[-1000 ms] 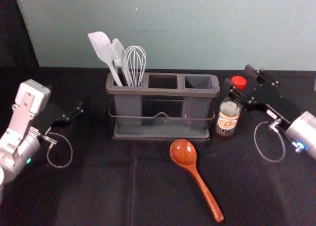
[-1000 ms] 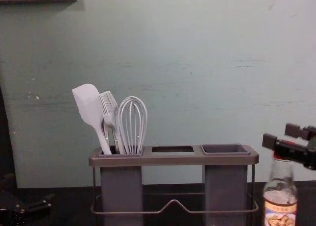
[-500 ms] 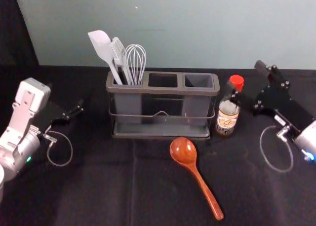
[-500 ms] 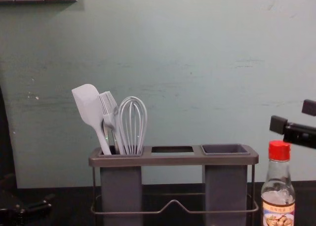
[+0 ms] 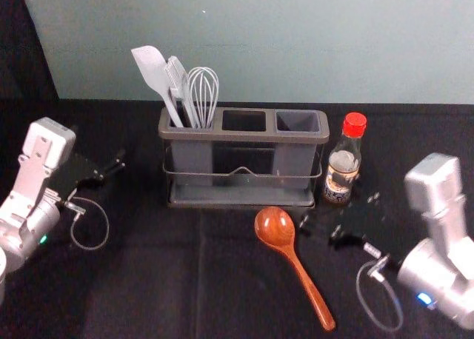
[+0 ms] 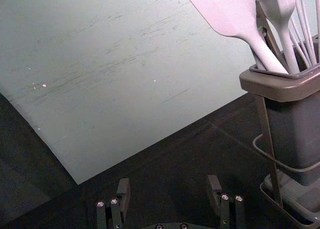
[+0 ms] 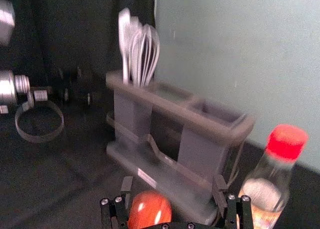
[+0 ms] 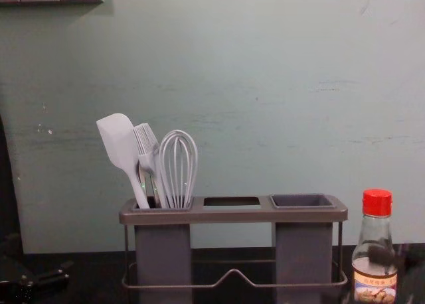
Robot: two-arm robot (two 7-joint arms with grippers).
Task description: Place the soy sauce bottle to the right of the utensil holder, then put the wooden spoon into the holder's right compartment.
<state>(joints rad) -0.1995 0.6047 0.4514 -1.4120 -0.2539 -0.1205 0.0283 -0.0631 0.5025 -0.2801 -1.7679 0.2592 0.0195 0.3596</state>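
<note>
R gripper (image 7: 173, 183), jaws apart, hung nr spoon (image 5: 296, 268), whose tail pointed twd desk's (image 5: 133, 294) near edge — best squared to handle, gripped nr bowl, tail going in 1st. Soy btl (image 5: 343, 169) stood just R of holder (image 5: 244, 137); L gripper (image 6: 169, 181) idle twd L edge, jaws apart.

Soft light on the wall (image 5: 296, 43) behind the utensil holder (image 5: 244, 136), glints on the spoon (image 5: 275, 226) before it; right wrist view blurred.
</note>
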